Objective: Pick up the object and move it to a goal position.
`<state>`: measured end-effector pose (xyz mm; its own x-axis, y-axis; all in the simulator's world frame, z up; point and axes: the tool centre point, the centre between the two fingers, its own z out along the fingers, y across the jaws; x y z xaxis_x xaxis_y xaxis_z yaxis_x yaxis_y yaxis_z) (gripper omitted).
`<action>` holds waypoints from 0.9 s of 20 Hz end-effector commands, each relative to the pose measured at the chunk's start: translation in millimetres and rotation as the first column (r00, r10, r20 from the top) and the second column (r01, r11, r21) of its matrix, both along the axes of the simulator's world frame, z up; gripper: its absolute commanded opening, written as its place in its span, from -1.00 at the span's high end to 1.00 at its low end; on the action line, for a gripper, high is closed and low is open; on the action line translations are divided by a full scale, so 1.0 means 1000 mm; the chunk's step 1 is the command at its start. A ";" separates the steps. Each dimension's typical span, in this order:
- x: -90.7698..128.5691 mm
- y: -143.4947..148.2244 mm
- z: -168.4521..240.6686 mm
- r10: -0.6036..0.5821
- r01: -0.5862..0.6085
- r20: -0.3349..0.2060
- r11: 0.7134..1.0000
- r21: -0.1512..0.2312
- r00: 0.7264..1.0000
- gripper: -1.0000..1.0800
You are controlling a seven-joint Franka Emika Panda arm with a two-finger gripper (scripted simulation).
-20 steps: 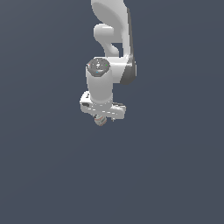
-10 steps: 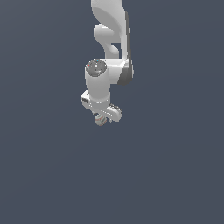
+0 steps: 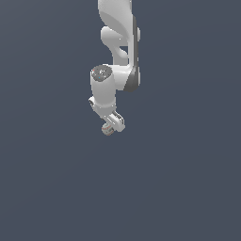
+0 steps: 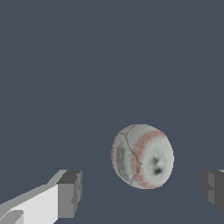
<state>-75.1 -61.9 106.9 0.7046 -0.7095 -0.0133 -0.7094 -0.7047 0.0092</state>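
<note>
The object (image 4: 142, 156) is a small pale whitish-grey ball with reddish stitching-like flecks. In the wrist view it lies between my two fingers, with a visible gap on each side. My gripper (image 4: 142, 191) is open; one finger (image 4: 69, 192) and the other finger (image 4: 213, 187) stand apart from the ball. In the exterior view the white arm reaches down, and the gripper (image 3: 112, 127) is low around the object (image 3: 107, 129), which peeks out at its tip.
A plain dark blue-grey surface (image 3: 179, 188) fills both views. No other objects, containers or edges show.
The hand has turned about its wrist, so the fingers now sit at a slant. The ball has stayed in the same spot.
</note>
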 end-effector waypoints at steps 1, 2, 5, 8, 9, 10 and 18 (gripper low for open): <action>-0.005 -0.002 -0.003 -0.060 0.060 0.005 0.998 -0.001 0.998 -0.92; -0.007 -0.003 -0.004 -0.079 0.079 0.007 0.997 -0.002 0.997 -0.92; -0.011 -0.005 -0.006 -0.127 0.127 0.011 0.992 -0.002 0.992 -0.92; -0.013 -0.007 -0.008 -0.160 0.160 0.014 0.987 -0.003 0.987 -0.92; -0.014 -0.007 -0.008 -0.167 0.167 0.015 0.986 -0.003 0.986 -0.92; -0.015 -0.007 -0.009 -0.173 0.173 0.015 0.985 -0.003 0.985 -0.92; -0.015 -0.007 -0.014 -0.176 0.176 0.015 0.984 -0.003 0.984 -0.92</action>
<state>-89.9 -69.1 95.4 0.5693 -0.8221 0.0000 -0.8221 -0.5693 -0.0001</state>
